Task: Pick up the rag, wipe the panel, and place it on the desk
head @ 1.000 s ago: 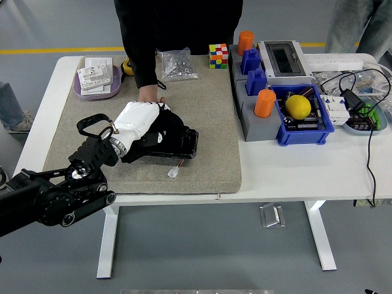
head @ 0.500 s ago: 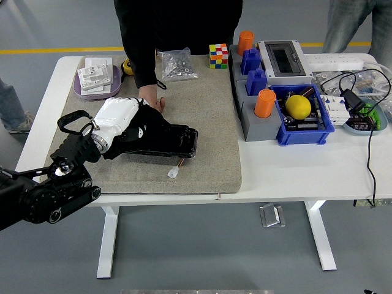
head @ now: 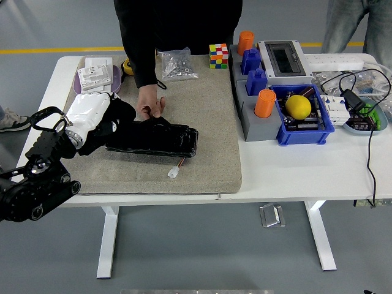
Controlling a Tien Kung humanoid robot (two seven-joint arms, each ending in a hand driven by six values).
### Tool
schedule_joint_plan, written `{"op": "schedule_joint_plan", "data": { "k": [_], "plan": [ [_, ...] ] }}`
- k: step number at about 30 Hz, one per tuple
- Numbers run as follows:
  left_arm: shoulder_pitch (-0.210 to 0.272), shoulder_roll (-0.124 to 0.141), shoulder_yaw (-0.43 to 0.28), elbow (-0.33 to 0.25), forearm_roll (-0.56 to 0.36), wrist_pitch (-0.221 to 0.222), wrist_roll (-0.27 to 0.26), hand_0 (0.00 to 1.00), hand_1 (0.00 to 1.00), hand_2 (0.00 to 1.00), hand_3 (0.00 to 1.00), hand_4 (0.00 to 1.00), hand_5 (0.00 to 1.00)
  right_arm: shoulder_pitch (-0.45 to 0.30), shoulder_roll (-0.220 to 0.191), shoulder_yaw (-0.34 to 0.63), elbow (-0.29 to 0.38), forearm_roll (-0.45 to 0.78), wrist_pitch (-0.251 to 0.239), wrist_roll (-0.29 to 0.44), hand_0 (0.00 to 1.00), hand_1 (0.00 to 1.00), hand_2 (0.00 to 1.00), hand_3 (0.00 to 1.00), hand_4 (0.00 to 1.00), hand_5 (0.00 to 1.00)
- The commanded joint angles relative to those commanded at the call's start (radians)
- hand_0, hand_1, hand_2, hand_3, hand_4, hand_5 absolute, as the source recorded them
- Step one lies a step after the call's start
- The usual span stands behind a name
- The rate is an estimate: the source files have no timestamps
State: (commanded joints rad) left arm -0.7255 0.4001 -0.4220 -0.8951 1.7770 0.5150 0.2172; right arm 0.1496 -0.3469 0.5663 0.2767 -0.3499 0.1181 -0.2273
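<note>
The black panel (head: 158, 139) is lying on the grey mat (head: 208, 122) toward the surface's (head: 294, 171) left half, and a person's hand (head: 149, 102) is steadying its far edge. The left hand (head: 98, 119) is sitting at the panel's left end, having slid from its middle toward the left edge over the last second, which reads as a wiping stroke finishing. Whether the hand's fingers are closing on the rag itself I cannot tell. Another pass or setting the rag down is probably coming next. The right hand is out of view.
</note>
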Motion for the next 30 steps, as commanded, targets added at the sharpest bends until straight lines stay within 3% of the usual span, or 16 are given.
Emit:
{"op": "schedule_joint_plan", "data": {
  "k": [18, 30],
  "plan": [
    [0.064, 0.051, -0.090, 0.021, 0.009, 0.011, -0.016, 0.222, 0.177, 0.676, 0.676, 0.505, 0.101, 0.000, 0.006, 0.011, 0.000, 0.000, -0.002, -0.003, 0.781, 0.679, 0.720, 0.662, 0.998, 0.580],
    [0.109, 0.049, -0.153, 0.095, -0.052, 0.069, -0.121, 0.233, 0.214, 0.672, 0.678, 0.506, 0.102, 0.005, 0.010, 0.018, 0.002, -0.002, -0.005, -0.006, 0.781, 0.679, 0.720, 0.662, 0.998, 0.580]
  ]
}}
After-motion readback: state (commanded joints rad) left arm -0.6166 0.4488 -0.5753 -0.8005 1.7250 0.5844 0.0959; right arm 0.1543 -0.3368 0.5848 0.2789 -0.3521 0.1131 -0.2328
